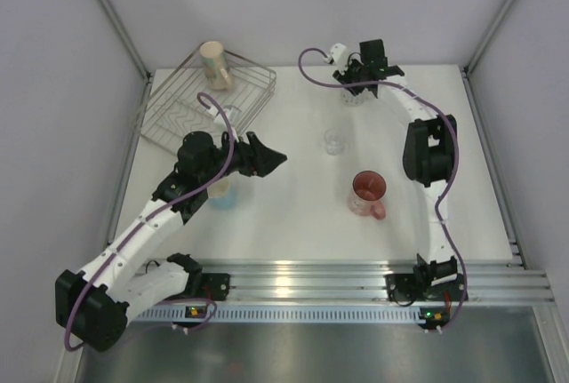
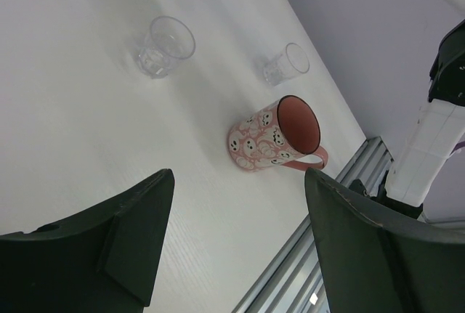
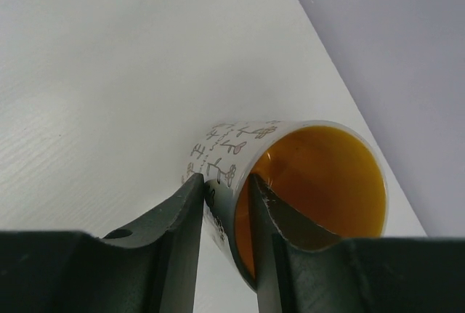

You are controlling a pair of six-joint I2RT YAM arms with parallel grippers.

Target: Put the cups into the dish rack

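The silver wire dish rack (image 1: 182,116) stands at the far left, with the cream mug (image 1: 214,65) lying in its far end. My right gripper (image 1: 356,86) is at the far middle, shut on the wall of the white mug with the yellow inside (image 3: 240,139), one finger inside and one outside. My right gripper (image 3: 229,186) holds it near the rim. My left gripper (image 1: 271,159) is open and empty (image 2: 238,175) above the table. The light blue cup (image 1: 222,193) sits under my left arm. The pink-red mug (image 1: 367,194) (image 2: 276,135) stands upright. Two clear glasses (image 2: 167,46) (image 2: 287,64) stand beyond it; one shows from above (image 1: 334,141).
The metal rail (image 1: 302,278) runs along the table's near edge. The right arm's elbow (image 1: 428,147) hangs over the right side of the table. Walls close in the left, far and right sides.
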